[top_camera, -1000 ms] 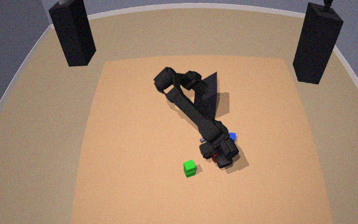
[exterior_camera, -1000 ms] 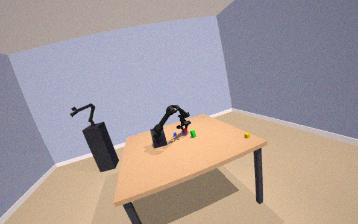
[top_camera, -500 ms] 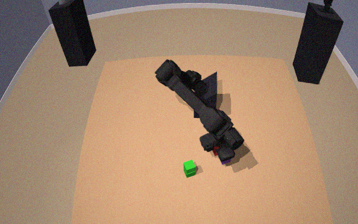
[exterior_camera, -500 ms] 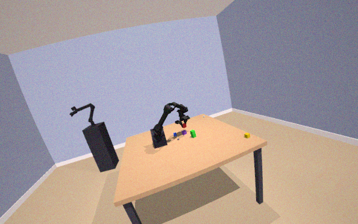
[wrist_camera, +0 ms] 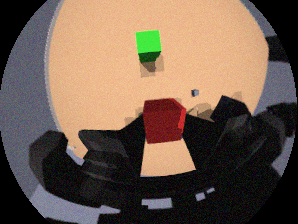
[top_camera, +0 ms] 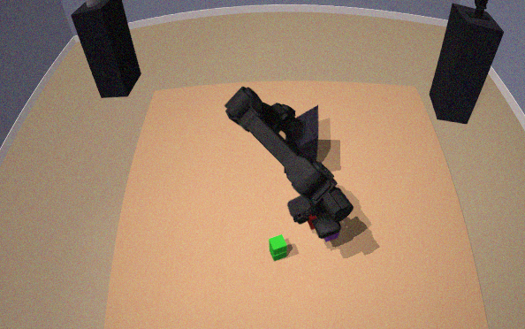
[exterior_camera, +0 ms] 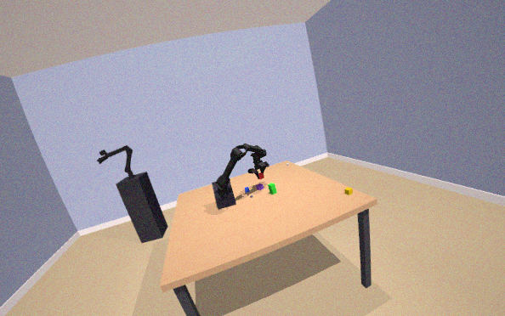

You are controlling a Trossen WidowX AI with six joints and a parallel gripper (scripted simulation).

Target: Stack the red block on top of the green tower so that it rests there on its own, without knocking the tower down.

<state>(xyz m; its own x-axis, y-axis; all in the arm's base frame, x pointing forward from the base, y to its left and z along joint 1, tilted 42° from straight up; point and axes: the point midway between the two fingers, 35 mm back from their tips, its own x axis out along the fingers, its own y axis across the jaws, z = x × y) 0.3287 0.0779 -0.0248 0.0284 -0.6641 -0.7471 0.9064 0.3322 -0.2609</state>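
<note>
The gripper is clamping the red block between its fingers, holding it in the air above the counter (a purple block lies beneath), near the green tower but apart from it.

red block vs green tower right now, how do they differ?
The red block is held in the shut gripper, lifted off the table; the green tower stands free on the table. The red block is a single cube; the green tower is two cubes stacked, so taller. They are apart, the tower ahead of the gripper in the wrist view. Both are cube-shaped with plain faces.
</note>
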